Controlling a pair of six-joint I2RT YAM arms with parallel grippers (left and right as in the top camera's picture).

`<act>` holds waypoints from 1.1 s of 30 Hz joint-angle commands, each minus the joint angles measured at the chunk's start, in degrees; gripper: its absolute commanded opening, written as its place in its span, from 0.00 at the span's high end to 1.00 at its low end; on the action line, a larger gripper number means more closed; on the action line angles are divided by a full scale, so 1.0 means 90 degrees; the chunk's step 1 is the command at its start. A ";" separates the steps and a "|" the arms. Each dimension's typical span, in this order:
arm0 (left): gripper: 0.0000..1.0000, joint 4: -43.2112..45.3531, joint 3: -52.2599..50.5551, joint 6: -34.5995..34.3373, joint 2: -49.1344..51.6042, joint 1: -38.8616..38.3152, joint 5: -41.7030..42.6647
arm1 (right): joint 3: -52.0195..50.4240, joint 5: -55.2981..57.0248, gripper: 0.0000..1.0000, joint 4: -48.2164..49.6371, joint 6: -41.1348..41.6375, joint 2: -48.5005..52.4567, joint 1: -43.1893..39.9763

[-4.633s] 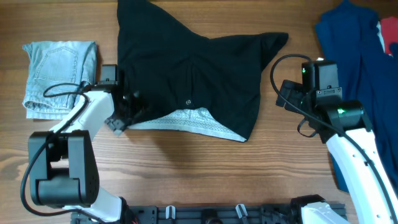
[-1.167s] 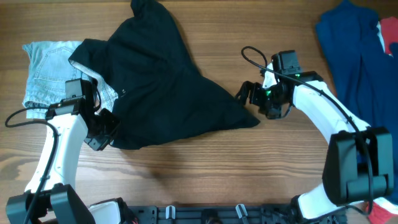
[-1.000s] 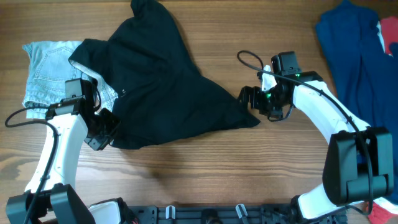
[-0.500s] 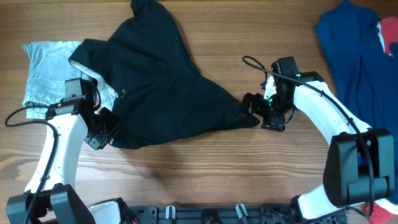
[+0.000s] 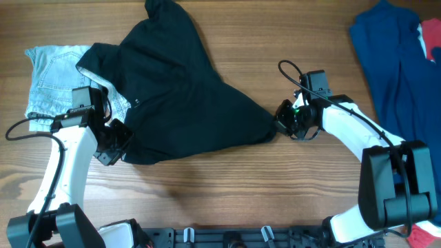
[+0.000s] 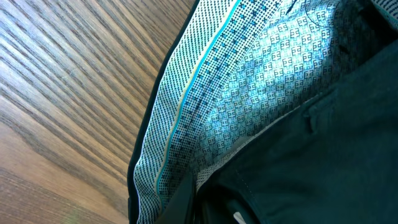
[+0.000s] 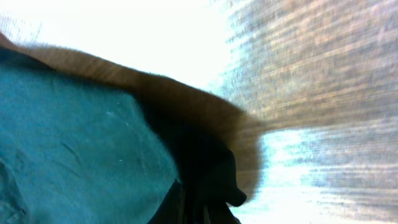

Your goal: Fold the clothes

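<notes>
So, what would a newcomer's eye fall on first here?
The black garment lies crumpled across the table. The left gripper is shut on its lower-left edge and the right gripper on its right tip. A denim piece lies far left, a royal-blue cloth far right.

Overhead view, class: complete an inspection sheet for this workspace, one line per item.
Surface: wooden table, bare grain showing.
Job's things: black garment, bunched, not folded, overlapping the denim piece.
Clutter: denim piece at left; blue cloth at right.
Grippers: left gripper shut on the black garment's lower left edge; right gripper shut on its right corner.
Cables: black cable loops above the right arm; another beside the left.
Surroundings: black rail along the bottom edge; red item at the top-right corner.
</notes>
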 commanded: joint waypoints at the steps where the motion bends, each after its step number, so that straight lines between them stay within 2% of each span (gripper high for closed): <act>1: 0.96 0.0282 0.0024 0.0512 -0.0109 0.0032 0.0828 | 0.0321 0.0488 0.96 -0.0005 -0.0180 -0.0197 -0.0141; 4: 0.96 0.0573 0.0413 0.0651 -0.0236 0.0027 0.1690 | 0.1236 0.0610 0.96 -0.0527 -0.0576 -0.0583 -0.0848; 8: 0.96 0.0525 0.1362 0.0712 -0.0447 -0.0027 0.1739 | 0.3368 0.0872 0.96 -0.1615 -0.1562 -0.1185 -0.2069; 10: 0.96 0.0403 0.1613 0.0821 -0.0566 -0.0155 0.1804 | 0.4303 0.1355 0.96 -0.2414 -0.2023 -0.1341 -0.2327; 12: 0.96 0.0170 0.1639 0.0818 -0.0687 -0.0369 0.1797 | 0.4704 0.1734 0.92 -0.3230 -0.2497 -0.1389 -0.2322; 14: 0.96 -0.0321 0.1617 0.0818 -0.0680 -0.0629 0.1761 | 0.4568 0.1870 0.86 -0.4112 -0.2793 -0.1362 -0.2288; 17: 0.96 -0.0566 0.1559 0.0818 -0.0678 -0.0840 0.1724 | 0.4107 0.2664 0.86 -0.4721 -0.2875 -0.1297 -0.2290; 23: 0.96 -0.0454 0.1559 0.0816 -0.0644 -0.1503 0.1727 | 0.3483 0.4444 0.87 -0.4792 -0.2521 -0.1297 -0.2341; 28: 0.95 -0.0097 0.1559 0.0520 -0.0226 -0.2569 0.1729 | 0.3483 0.5413 0.87 -0.4801 -0.2336 -0.1297 -0.2380; 30: 0.91 0.0204 0.1559 0.0204 0.0044 -0.2973 0.1732 | 0.3487 0.5833 0.87 -0.4772 -0.2210 -0.1297 -0.2380; 32: 0.81 0.0765 0.1559 -0.0134 0.0386 -0.3495 0.1746 | 0.3490 0.5838 0.87 -0.4741 -0.2217 -0.1297 -0.2380; 33: 0.71 0.1083 0.1559 -0.0270 0.0568 -0.3769 0.1787 | 0.3490 0.5741 0.87 -0.4731 -0.2217 -0.1297 -0.2380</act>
